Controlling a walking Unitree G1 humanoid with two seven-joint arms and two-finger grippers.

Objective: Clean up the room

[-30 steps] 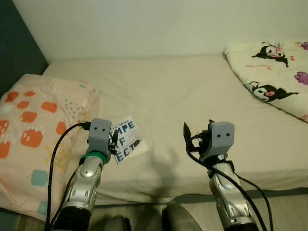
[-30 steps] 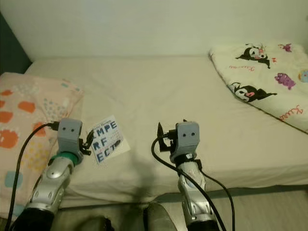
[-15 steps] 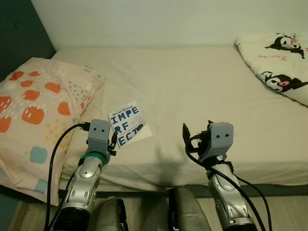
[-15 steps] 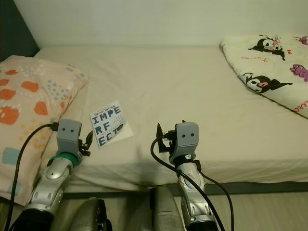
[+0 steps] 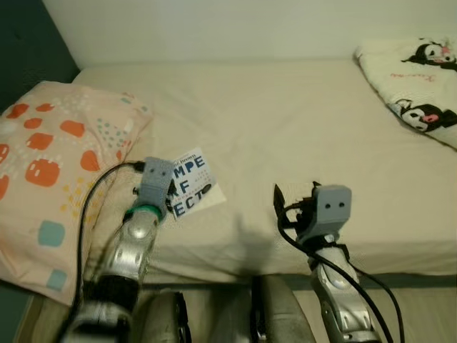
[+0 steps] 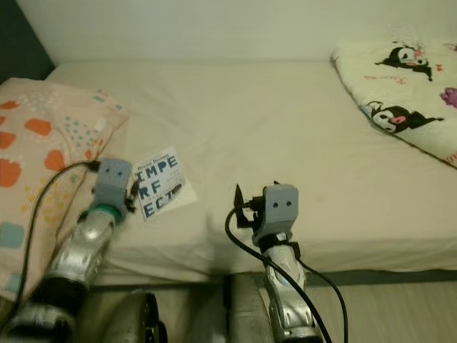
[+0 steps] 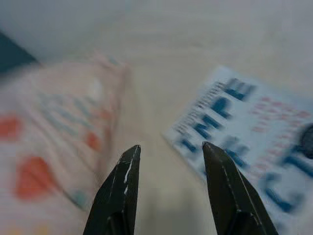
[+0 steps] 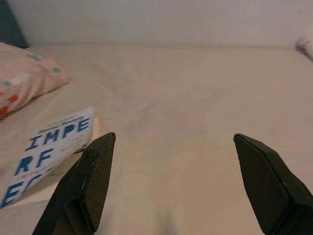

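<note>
**Book still on the bed, nothing lifted yet**

The thin, glossy white paperback with blue block letters (image 6: pixel 158 184) lies flat on the smooth beige sheet, just beside the soft orange-patterned pillow (image 5: pixel 50 164). The left gripper (image 7: pixel 168 188) hovers at its edge, fingers apart; the right gripper (image 8: pixel 173 186) waits wide open.

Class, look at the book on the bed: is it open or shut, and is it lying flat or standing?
Shut and lying flat: the book rests cover-up on the bed, its whole front title showing, beside the pillow.
</note>
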